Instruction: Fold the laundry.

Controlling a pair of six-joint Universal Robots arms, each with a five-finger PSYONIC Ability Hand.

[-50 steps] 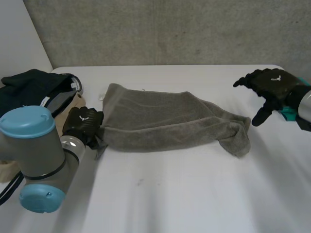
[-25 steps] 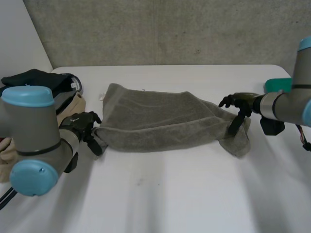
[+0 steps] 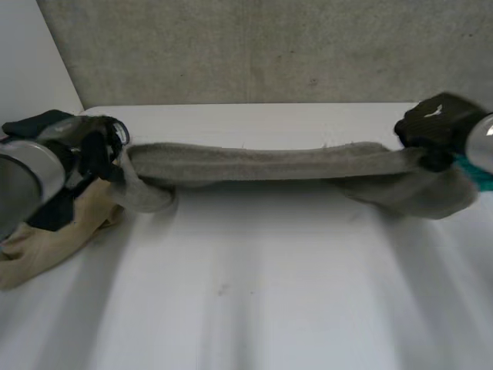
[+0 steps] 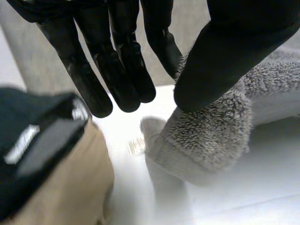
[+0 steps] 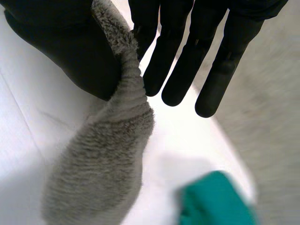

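A grey towel (image 3: 262, 163) hangs stretched in a long band above the white table (image 3: 269, 301). My left hand (image 3: 94, 151) holds its left end, which sags in a loop beside the hand. In the left wrist view the thumb (image 4: 225, 51) pinches the grey towel (image 4: 211, 136) against the fingers (image 4: 119, 70). My right hand (image 3: 433, 126) holds the right end, which droops below it. In the right wrist view the grey towel (image 5: 105, 164) runs up between the thumb (image 5: 61, 47) and the straight fingers (image 5: 176, 61), pinched there.
A pile of laundry lies at the table's left edge: a dark garment (image 3: 31, 123) on top and a beige cloth (image 3: 54, 235) under my left arm. A teal item (image 3: 476, 176) sits behind the towel's right end, the same teal item (image 5: 215, 199) showing below my right hand.
Both hands have closed on the towel's ends, lifted it off the table and moved apart. The towel, which lay spread flat, is now pulled into a narrow band.
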